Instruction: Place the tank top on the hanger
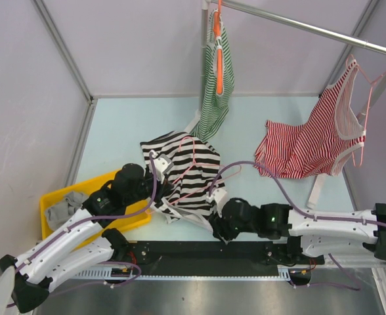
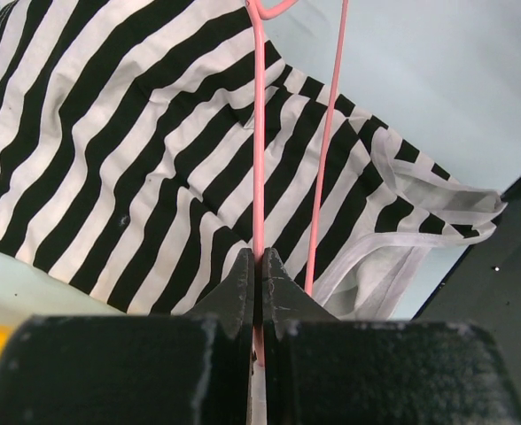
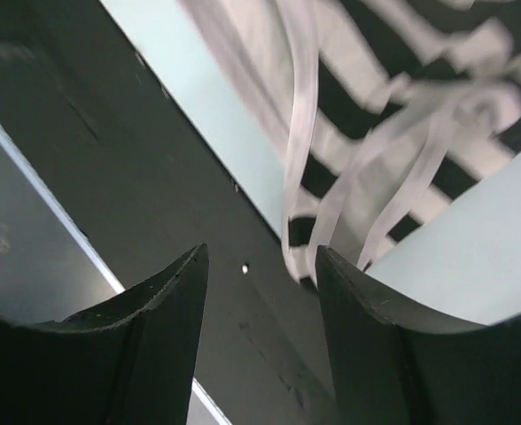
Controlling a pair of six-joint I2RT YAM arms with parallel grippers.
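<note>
- Left arm, on the wire: my left pincer (image 2: 259, 258) is pressed together on one strand of the thin pale pink wire clothes hanger (image 2: 258, 133), which runs away from my fingertips across the cloth.
- The garment: the soft sleeveless tank top with wide black and white stripes and pale edging (image 1: 183, 172) lies crumpled on the pale blue worktop (image 1: 121, 131) between my two arms. Its near edge reaches the black strip (image 1: 193, 252) along the worktop's front.
- One end of the hanger appears to be through a strap of the top already; the rest lies over the cloth. I judge the dressing about half done.
- Right arm, moving in to grasp a strap: my right pincer (image 3: 260, 261) is spread and holds nothing. The pale straps (image 3: 300, 133) dangle just beyond its tips.
- How it should handle: the top looks light and limp, so it will likely sag and fold wherever I lift it, and it may slide on smooth wire. The hanger looks stiff but springy, and could twist in a one-strand pinch.
- Where I would take hold: a strap or the edged neckline, not the loose striped middle, so an opening spreads for the hanger's shoulder.
</note>
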